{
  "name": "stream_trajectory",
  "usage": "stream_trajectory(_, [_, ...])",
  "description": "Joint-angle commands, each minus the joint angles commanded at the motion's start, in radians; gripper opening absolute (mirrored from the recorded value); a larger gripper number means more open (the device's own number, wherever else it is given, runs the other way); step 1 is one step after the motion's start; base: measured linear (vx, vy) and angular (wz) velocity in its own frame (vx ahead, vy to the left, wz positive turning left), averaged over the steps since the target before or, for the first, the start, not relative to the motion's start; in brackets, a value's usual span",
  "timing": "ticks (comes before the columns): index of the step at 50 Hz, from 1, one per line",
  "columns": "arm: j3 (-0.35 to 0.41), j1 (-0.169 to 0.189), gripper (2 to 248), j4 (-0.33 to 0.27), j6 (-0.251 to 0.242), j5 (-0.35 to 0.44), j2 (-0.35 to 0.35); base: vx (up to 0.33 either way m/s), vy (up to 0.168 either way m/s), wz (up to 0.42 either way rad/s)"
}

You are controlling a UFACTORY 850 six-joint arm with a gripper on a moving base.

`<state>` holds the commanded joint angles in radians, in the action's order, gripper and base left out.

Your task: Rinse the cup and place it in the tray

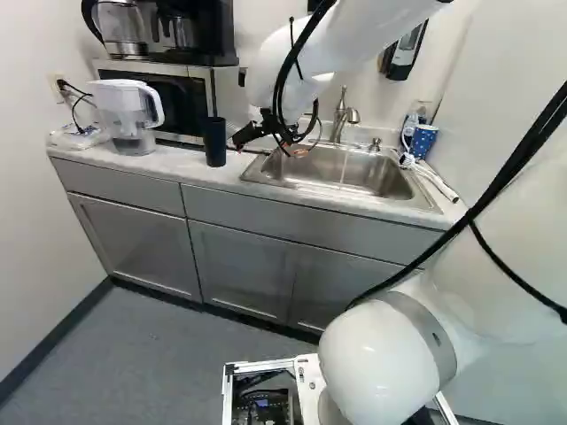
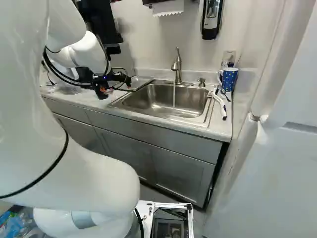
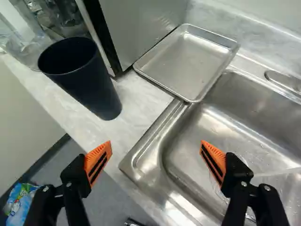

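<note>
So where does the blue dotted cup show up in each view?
Left base view: right of the middle, high up, at the sink's far right corner.
Right base view: upper right, the blue dotted cup.
Wrist view: not in it.
Shared landmark: the sink.

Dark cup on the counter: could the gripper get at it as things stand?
Probably yes: the gripper is open and nothing shows between it and the cup, though the microwave stands close by.
</note>
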<state>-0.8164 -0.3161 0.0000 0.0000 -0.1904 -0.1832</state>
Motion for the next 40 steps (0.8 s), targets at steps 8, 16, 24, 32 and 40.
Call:
stream_trajectory(8, [-0.014, -0.027, 247, 0.000, 0.000, 0.000, 0.015, 0.000, 0.000, 0.000])
stream_trajectory(16, [-0.029, -0.054, 247, 0.000, 0.000, 0.000, 0.032, 0.000, 0.000, 0.000])
stream_trajectory(24, [-0.045, -0.080, 247, 0.000, 0.000, 0.000, 0.049, 0.000, 0.000, 0.000])
stream_trajectory(32, [-0.064, -0.105, 247, 0.000, 0.000, 0.000, 0.069, 0.000, 0.000, 0.000])
stream_trajectory(40, [-0.084, -0.129, 247, 0.000, 0.000, 0.000, 0.090, 0.000, 0.000, 0.000])
